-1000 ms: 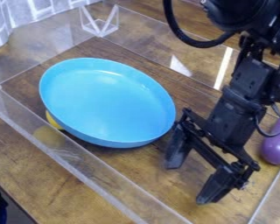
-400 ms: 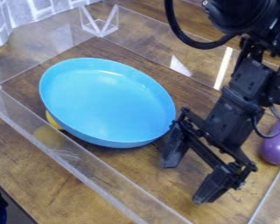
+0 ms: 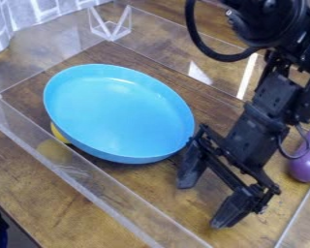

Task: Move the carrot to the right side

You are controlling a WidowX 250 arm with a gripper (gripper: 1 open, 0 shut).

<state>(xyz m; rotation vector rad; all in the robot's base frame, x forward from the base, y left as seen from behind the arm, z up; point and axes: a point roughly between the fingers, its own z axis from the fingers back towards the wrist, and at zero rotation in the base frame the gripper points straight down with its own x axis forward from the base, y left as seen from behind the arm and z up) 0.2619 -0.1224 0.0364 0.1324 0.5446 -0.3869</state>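
Note:
I see no carrot in the camera view; it is hidden or out of view. My gripper [image 3: 212, 199] hangs from the black arm at the right and is open, with its two black fingers [image 3: 193, 170] spread just right of the blue plate [image 3: 116, 111]. The left finger stands close to the plate's right rim. Nothing shows between the fingers but the wooden table.
A purple eggplant [image 3: 306, 160] lies at the right edge behind the gripper. A bit of a yellow lemon [image 3: 57, 134] peeks from under the plate's left rim. Clear plastic walls [image 3: 80, 165] fence the table. A clear stand [image 3: 111, 21] is at the back.
The gripper has shifted slightly lower and toward the front, staying open. The plate and eggplant have not moved.

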